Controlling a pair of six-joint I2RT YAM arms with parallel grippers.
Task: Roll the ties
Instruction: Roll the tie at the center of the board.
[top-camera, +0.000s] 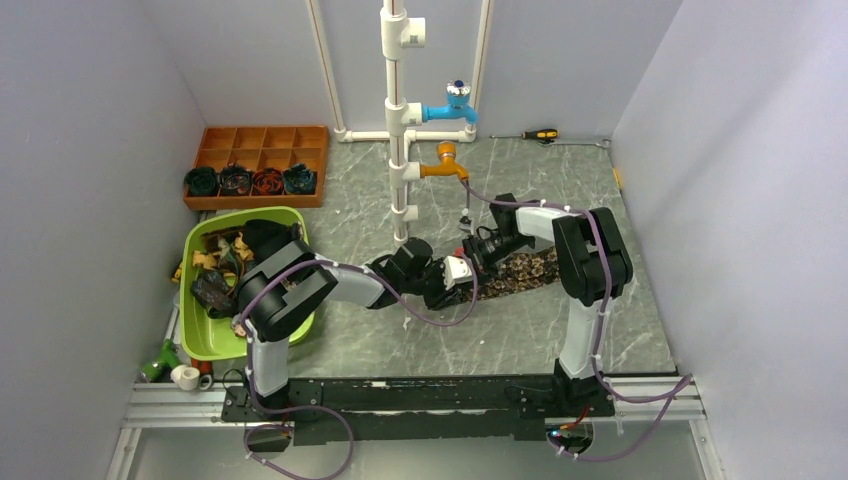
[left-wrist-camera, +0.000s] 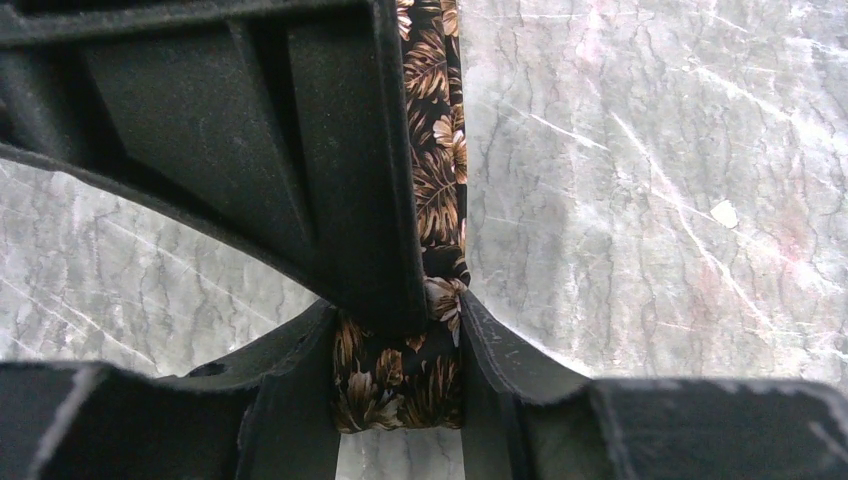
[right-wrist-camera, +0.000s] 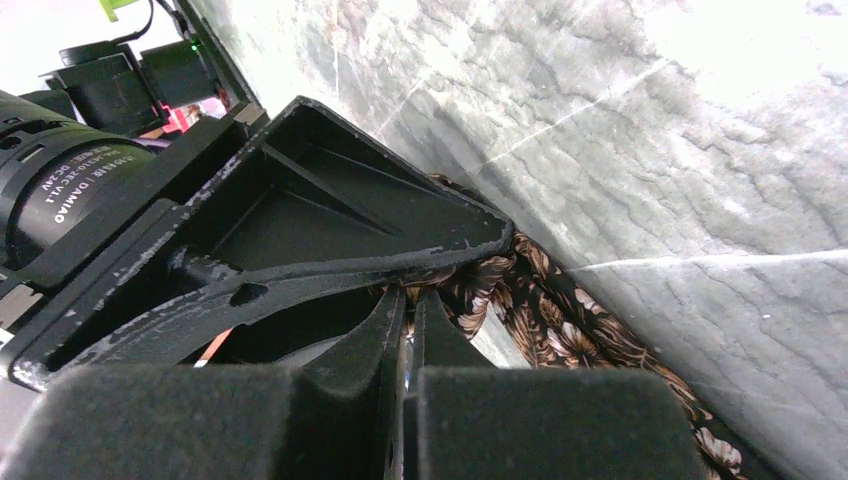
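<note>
The left claw (left-wrist-camera: 398, 345) grips the folded end of the tie (left-wrist-camera: 400, 392): both fingers (left-wrist-camera: 290, 400) press against the leaf-patterned cloth between them. The right claw (right-wrist-camera: 408, 305) is closed, fingers together, its tips at that same end; whether cloth is pinched between them cannot be told. The tie lies flat on the marble table (top-camera: 400, 345), mid-table, its length running rightward beneath the right arm
</note>
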